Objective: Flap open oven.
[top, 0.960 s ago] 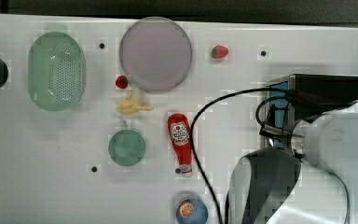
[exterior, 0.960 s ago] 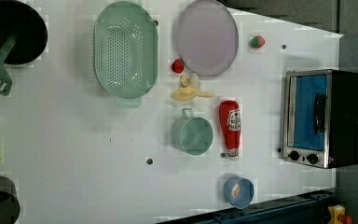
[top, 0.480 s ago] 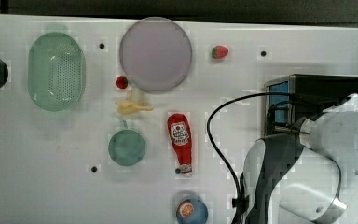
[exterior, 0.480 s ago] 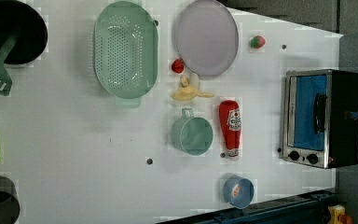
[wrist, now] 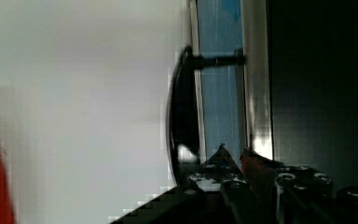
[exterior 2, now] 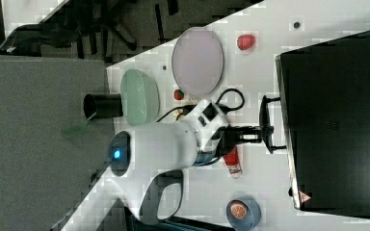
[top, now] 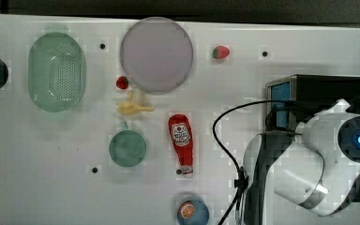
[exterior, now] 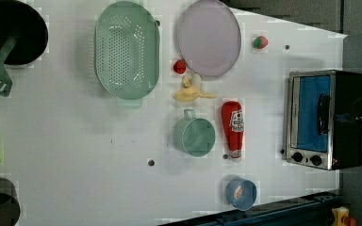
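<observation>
White table (exterior: 75, 155): oven (exterior: 327, 117) against the left view's right edge.

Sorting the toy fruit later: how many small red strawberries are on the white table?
2. One small red strawberry lies between the green colander and the lilac round plate. The other strawberry sits past the plate, toward the left view's right. More may be hidden behind the arm.
</observation>
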You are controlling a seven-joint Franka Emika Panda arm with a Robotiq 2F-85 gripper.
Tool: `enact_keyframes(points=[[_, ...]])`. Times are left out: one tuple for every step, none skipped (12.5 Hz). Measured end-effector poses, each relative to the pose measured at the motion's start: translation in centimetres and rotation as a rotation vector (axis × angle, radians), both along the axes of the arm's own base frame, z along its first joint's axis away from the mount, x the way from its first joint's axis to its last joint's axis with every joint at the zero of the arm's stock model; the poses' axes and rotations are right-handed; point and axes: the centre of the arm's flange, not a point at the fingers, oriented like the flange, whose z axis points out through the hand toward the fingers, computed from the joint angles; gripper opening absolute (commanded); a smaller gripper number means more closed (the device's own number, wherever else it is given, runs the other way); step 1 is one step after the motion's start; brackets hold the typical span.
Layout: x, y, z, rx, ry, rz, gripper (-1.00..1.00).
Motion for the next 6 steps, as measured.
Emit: enact_keyframes(points=[[0.1,-0.1,-1.4,-0.003,0.021,0.002,-0.65],[0.4,-0.1,-2.6,-0.010,0.031,0.005,-0.65],[0.7,-0.1,-3.7,-0.020,0.036,0.012,-0.65],[0.8,0.0,-4.6,-0.023,0.045,0.016,-0.65],[0.9,0.1,-5.1,-0.024,0.050,0.020,-0.65],[1.0,0.3,-5.2,-0.027,0.051,0.028,-0.65]])
